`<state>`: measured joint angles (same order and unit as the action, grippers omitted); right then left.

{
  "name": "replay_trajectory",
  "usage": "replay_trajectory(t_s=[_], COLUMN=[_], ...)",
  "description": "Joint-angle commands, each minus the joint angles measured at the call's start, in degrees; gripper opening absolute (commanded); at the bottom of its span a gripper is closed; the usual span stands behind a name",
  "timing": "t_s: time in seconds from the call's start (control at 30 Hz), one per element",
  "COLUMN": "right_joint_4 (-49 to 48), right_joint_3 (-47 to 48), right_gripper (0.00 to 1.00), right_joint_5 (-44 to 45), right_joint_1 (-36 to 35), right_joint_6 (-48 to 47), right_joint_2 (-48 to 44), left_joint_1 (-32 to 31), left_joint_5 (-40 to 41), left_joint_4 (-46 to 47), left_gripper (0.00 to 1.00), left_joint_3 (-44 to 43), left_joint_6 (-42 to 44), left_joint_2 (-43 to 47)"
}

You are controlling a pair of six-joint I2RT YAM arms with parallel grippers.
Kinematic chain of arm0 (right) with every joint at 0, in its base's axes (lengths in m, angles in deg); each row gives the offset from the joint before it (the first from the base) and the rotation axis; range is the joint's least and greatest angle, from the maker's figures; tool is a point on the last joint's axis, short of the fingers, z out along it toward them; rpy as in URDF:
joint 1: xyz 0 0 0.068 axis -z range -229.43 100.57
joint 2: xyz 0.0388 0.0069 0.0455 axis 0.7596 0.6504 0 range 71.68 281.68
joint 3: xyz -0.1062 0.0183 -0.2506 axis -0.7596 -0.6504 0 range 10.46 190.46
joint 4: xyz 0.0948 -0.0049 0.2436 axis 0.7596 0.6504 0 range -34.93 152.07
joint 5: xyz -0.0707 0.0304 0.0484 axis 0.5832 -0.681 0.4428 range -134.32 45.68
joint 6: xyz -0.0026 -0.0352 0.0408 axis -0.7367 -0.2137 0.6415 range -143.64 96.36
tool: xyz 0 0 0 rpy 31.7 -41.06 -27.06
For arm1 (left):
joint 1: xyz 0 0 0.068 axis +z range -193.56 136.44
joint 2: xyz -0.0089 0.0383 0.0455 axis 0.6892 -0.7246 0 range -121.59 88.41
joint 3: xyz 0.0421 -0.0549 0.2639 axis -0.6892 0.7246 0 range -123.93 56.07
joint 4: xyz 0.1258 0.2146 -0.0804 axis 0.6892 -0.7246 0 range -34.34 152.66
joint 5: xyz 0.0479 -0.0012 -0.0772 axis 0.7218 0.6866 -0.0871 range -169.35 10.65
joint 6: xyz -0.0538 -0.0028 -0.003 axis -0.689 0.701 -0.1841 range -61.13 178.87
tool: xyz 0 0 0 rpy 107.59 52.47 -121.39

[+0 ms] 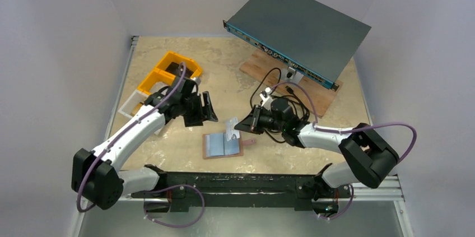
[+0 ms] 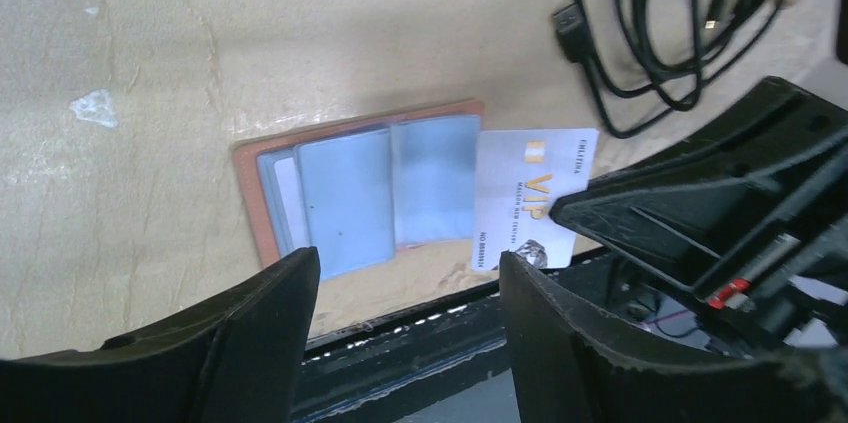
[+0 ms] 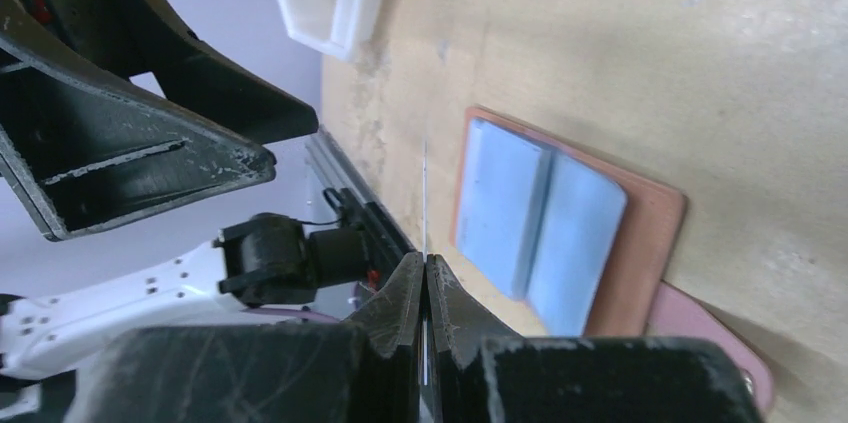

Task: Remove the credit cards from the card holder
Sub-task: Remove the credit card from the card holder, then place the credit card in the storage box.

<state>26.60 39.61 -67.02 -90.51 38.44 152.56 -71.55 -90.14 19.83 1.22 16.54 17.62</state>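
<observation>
The card holder (image 1: 208,148) lies open on the table, tan-brown rim around a pale blue-grey inside. Its pockets are pale blue-grey. My right gripper (image 1: 240,126) is shut on a white credit card (image 2: 535,198) with gold VIP lettering, held on edge just above the holder's right side. In the right wrist view that card (image 3: 425,193) shows as a thin white line running out from between the shut jaws of the right gripper (image 3: 427,261). My left gripper (image 1: 208,108) hovers open to the upper left of the holder. Nothing is between the left gripper (image 2: 408,263) fingers.
Yellow bins (image 1: 171,71) and a white bin (image 1: 131,105) stand at the left. A grey rack unit (image 1: 299,27) rests on a wooden board (image 1: 322,97) at the back right, with black cables (image 1: 280,88) trailing toward the right arm. The black mounting rail (image 1: 241,184) runs along the near edge.
</observation>
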Motion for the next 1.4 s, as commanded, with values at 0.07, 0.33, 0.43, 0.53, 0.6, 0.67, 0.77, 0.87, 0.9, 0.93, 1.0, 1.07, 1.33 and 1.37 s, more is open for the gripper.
replay_trajectory(t_s=[0.07,0.33,0.43,0.53,0.6,0.67,0.77,0.87,0.9,0.93,1.0,1.07,1.33,1.37], right_joint_4=[-10.68,-26.99,-31.74,-31.14,-29.91,-27.46,-21.36,-8.15,-2.71,3.69,10.37,14.97,24.56,25.21], right_joint_3=[3.20,5.75,6.20,7.06,7.47,7.89,8.97,11.89,13.03,14.07,15.21,15.64,15.90,15.82], right_gripper=[0.00,0.00,0.00,0.00,0.00,0.00,0.10,0.39,0.51,0.61,0.75,0.86,0.99,0.99], right_joint_5=[-9.03,-15.93,-16.16,-16.35,-16.29,-15.65,-14.01,-10.07,-8.23,-6.11,-2.04,1.53,6.88,7.12], right_joint_1=[2.56,2.91,2.91,2.74,2.46,2.33,2.17,1.62,1.40,1.24,1.23,1.20,1.18,1.22], right_joint_6=[7.43,18.53,22.33,22.17,21.37,19.78,15.98,8.14,5.23,2.68,-1.20,-3.97,-9.90,-10.37], right_joint_2=[-1.60,1.97,3.39,3.84,3.70,3.21,1.66,-1.69,-2.90,-4.25,-6.83,-9.12,-12.60,-13.04], left_joint_1=[4.75,7.54,7.81,8.18,8.36,8.30,8.30,8.30,8.38,8.53,9.27,10.53,19.51,20.84], left_joint_5=[-13.01,-28.20,-31.40,-34.28,-35.38,-35.69,-35.73,-32.92,-30.91,-28.02,-21.01,-10.56,9.50,10.46], left_joint_4=[6.41,18.56,22.71,27.38,29.34,30.02,30.01,26.40,23.90,20.81,13.60,6.80,-1.91,-2.26], left_gripper=[0.66,0.66,0.62,0.53,0.43,0.26,0.00,0.00,0.00,0.00,0.00,0.00,0.00,0.00], left_joint_3=[0.93,4.49,5.77,7.33,7.90,8.15,8.44,7.71,6.95,5.42,2.16,-1.83,-15.03,-16.85], left_joint_6=[0.24,-4.26,-6.70,-9.73,-11.21,-11.73,-11.77,-10.32,-9.31,-8.16,-6.17,-4.67,-3.25,-2.68], left_joint_2=[7.77,10.02,10.05,10.07,9.92,9.79,9.78,9.87,9.90,9.85,9.37,7.67,-4.85,-6.80])
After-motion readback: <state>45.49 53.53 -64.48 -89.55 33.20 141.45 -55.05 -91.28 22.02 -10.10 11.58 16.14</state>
